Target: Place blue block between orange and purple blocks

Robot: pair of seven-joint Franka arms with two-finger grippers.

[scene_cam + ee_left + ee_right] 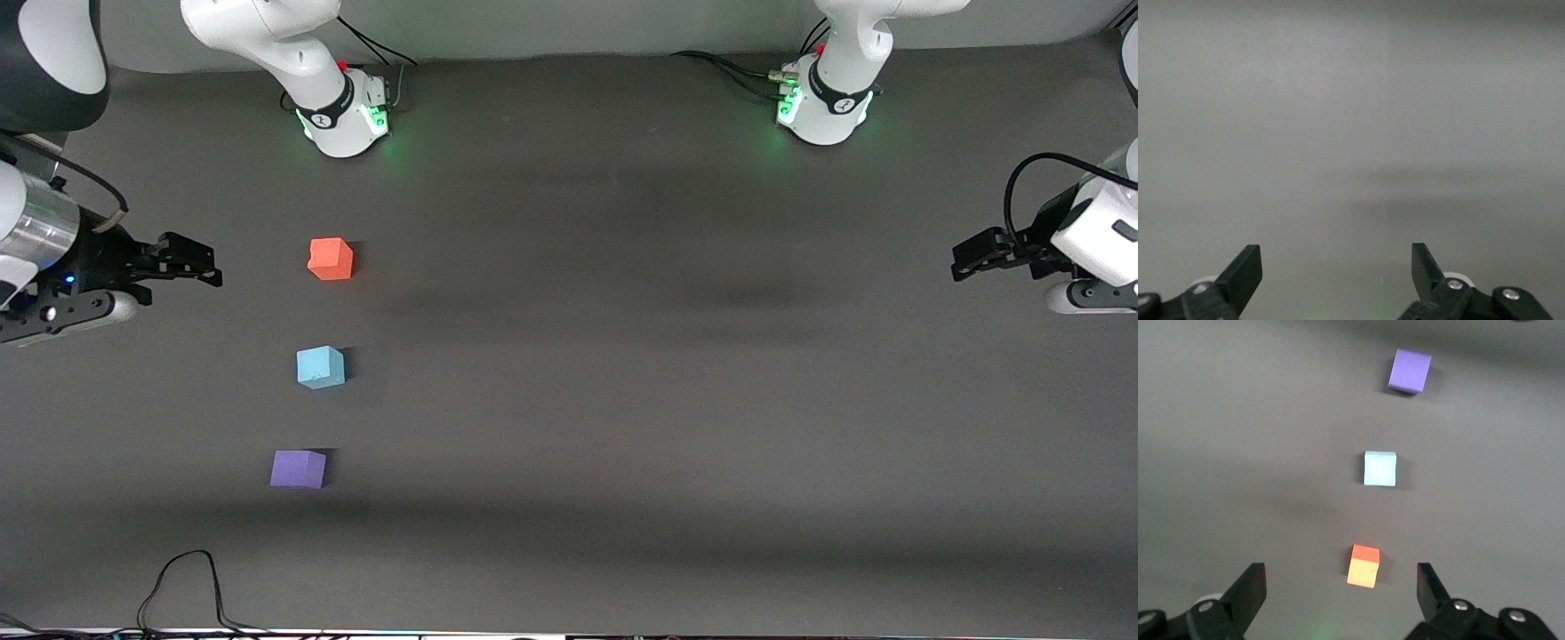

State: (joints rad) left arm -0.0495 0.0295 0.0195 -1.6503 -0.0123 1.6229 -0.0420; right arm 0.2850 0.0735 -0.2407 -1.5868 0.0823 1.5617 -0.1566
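From the high front camera, a dark grey table [622, 356] fills the picture, with two white arm bases along its top edge. Three small cubes lie in a loose line toward the right arm's end of the table, each well apart from the next. The orange block [331, 259] is farthest from the camera. The blue block [320, 367] sits between the other two. The purple block [298, 469] is nearest the camera. All three rest flat on the table, touched by nothing. The right tool [191, 264] hangs at the edge of the picture near the orange block, beside it and not over any cube. The left tool [973, 258] hangs at the other edge of the picture — over bare table at the left arm's end, well apart from the cubes. A black cable [182, 587] loops on the table near the camera's edge.

In the left wrist view, only bare grey table shows ahead. The two black fingers [1245, 273] of the left tool stand wide apart, with nothing between them.

In the right wrist view, the right tool's black fingers [1248, 593] also stand wide apart and hold nothing. All three cubes are in sight in one line — the orange block [1363, 566] closest to the tool, then the blue block [1379, 468], then the purple block [1409, 371] farthest off.
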